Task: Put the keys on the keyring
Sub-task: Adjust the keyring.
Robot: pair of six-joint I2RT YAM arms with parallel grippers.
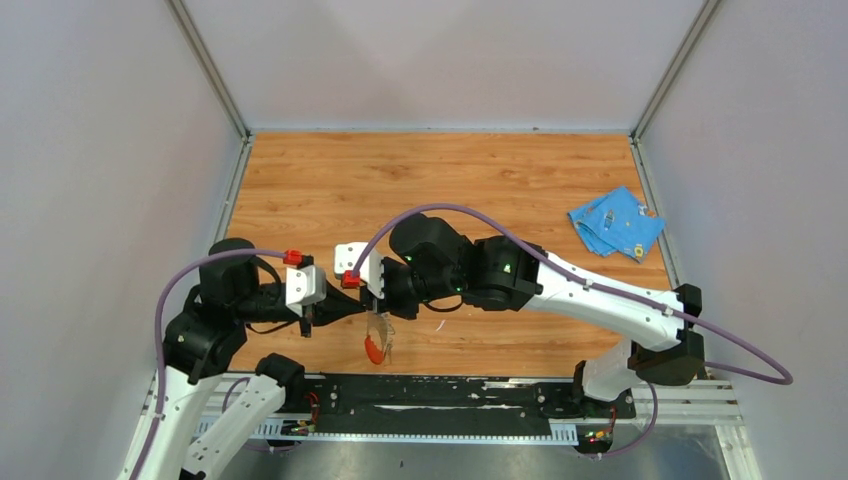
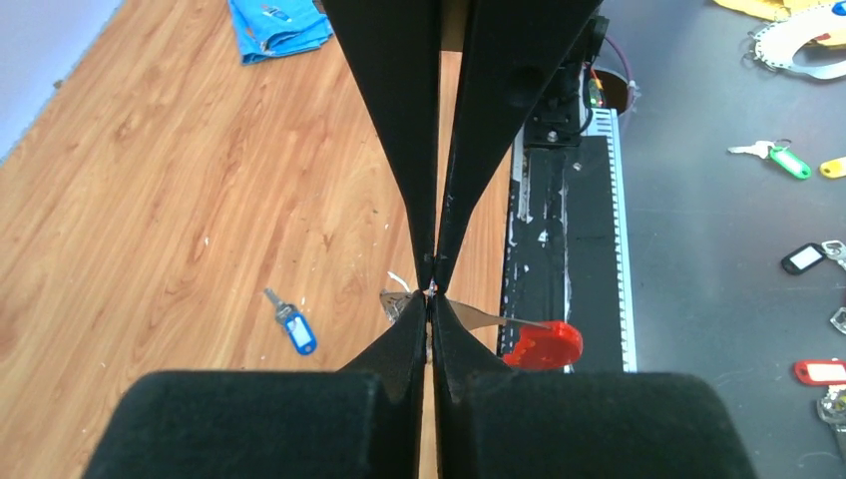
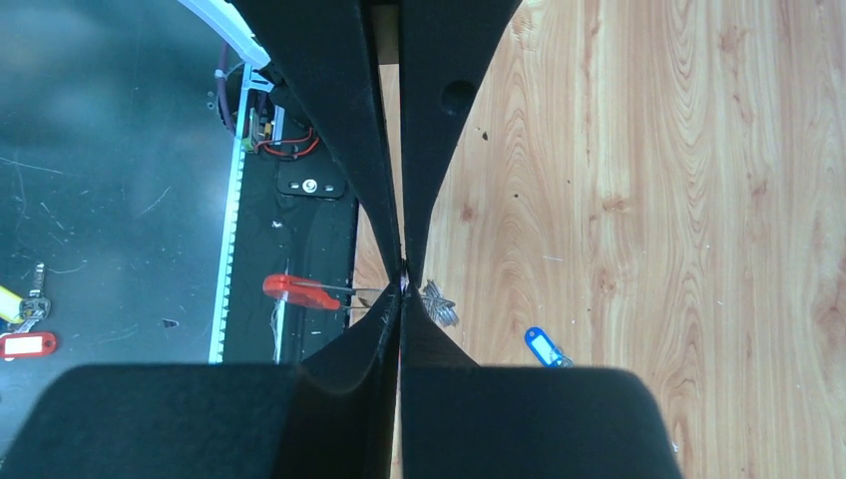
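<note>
At six o'clock on the wood-grain desk [image 1: 440, 180], the right end effector [image 3: 402, 284], pressed together, seems to pinch the keyring [image 2: 539, 344] by its thin metal end. Its glossy red tab and silvery strap hang free just above the desk's near edge. The left end effector [image 2: 431, 302] is pressed together too, tip against that same spot; I cannot tell whether it grips anything. The blue-headed key [image 2: 296, 330] lies flat at one o'clock from the tips. The narrow black tips may let the small, smooth metal slip. Opposing pulls could also twist the ring loose.
</note>
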